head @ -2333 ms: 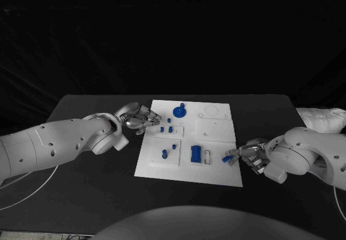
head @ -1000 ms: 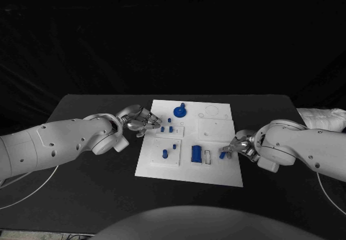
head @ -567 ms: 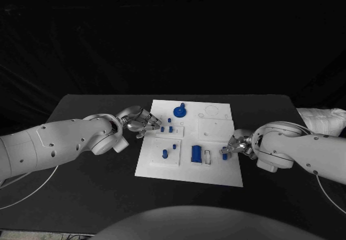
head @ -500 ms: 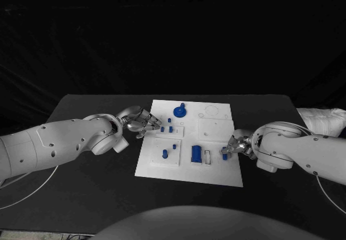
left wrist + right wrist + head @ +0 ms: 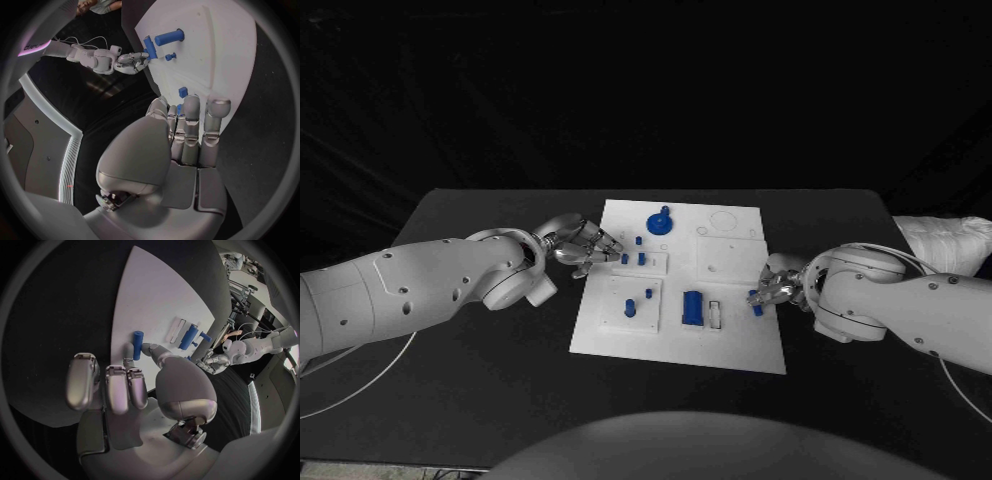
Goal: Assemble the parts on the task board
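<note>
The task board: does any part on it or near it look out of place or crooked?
Nothing looks damaged or spilled. One small blue peg is not seated: the right hand pinches it over the right edge of the task board. The left hand is at the board's left edge, beside two small blue parts.

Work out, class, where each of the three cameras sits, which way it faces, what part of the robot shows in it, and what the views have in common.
Head view: on the robot's head, looking down at the black table; both white arms, left hand, right hand.
Left wrist view: behind the left hand, facing along the task board.
Right wrist view: behind the right hand, facing across the board; a small blue part is pinched at its fingers.
Shared: the task board, and each wrist view shows the other hand.
</note>
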